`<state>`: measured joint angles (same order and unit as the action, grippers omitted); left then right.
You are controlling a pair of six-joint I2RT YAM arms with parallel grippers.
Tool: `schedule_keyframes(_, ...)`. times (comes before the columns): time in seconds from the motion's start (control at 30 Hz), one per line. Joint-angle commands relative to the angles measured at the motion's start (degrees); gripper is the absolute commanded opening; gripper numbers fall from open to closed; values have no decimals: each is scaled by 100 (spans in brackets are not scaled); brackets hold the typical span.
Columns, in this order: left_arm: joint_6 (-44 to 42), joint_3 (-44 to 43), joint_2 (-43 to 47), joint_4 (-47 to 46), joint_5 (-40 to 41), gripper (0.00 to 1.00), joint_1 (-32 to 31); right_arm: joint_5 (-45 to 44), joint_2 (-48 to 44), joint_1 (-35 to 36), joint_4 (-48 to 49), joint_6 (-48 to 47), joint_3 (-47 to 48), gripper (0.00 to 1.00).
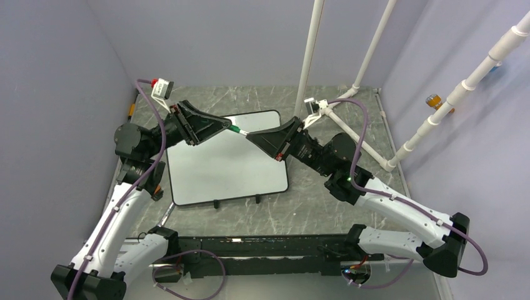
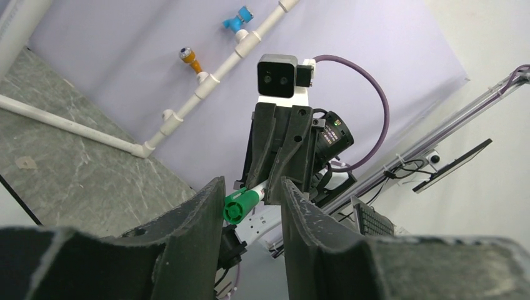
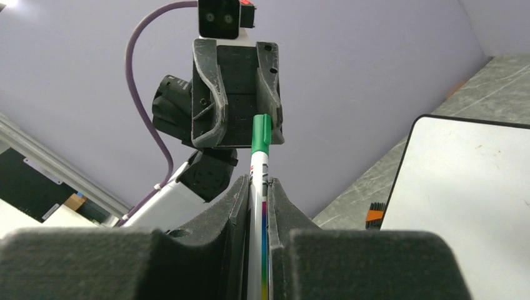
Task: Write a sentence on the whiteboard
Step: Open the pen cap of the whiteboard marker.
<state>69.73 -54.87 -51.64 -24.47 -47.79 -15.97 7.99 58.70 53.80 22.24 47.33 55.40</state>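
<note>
The whiteboard (image 1: pixel 225 169) lies flat on the marble table, blank; no green lettering of the sentence shows on it. It also shows in the right wrist view (image 3: pixel 462 187). My right gripper (image 1: pixel 251 135) (image 3: pixel 258 184) is shut on a white marker (image 3: pixel 258 165) and holds it in the air above the board's far edge. The marker's green cap (image 1: pixel 237 130) (image 2: pixel 239 205) points at my left gripper (image 1: pixel 226 127) (image 2: pixel 250 187). The left gripper is open, with the cap between its fingers, against the left finger (image 2: pixel 200 212).
Two black clips (image 1: pixel 215 204) sit on the board's near edge. White PVC pipes (image 1: pixel 437 119) with an orange fitting (image 1: pixel 433 100) stand at the back right. A black rail (image 1: pixel 269 247) runs between the arm bases.
</note>
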Motion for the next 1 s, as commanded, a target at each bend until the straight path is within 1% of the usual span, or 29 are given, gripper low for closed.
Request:
schedule_keyframes(0.0, 176, 54, 2, -524, -61, 40, 15, 35, 52, -9, 152, -70, 138, 0)
schedule_keyframes(0.23, 163, 143, 13, -466, -81, 35, 6, 53, 155, -19, 241, -66, 189, 0)
schedule_keyframes(0.43, 189, 190, 2, -501, -119, 37, -1, 68, 227, -30, 283, -59, 242, 0)
schedule_keyframes(0.53, 231, 213, -5, -559, -146, 33, -10, 79, 262, -33, 317, -53, 256, 0)
schedule_keyframes(0.67, 279, 285, -5, -615, -135, 27, -34, 80, 308, -49, 388, -30, 267, 0)
schedule_keyframes(0.7, 300, 311, -5, -641, -134, 24, -38, 93, 325, -51, 406, -31, 282, 0)
schedule_keyframes(0.73, 318, 331, -8, -668, -132, 19, -45, 106, 347, -59, 423, -27, 292, 0)
schedule_keyframes(0.8, 315, 339, -17, -629, -126, 4, -51, 135, 390, -62, 451, -11, 304, 0)
schedule_keyframes(0.83, 296, 337, -14, -585, -121, 0, -54, 155, 395, -58, 481, -7, 298, 0)
schedule_keyframes(0.97, 218, 343, 13, -432, -25, 0, -55, 156, 314, -69, 540, 14, 170, 0)
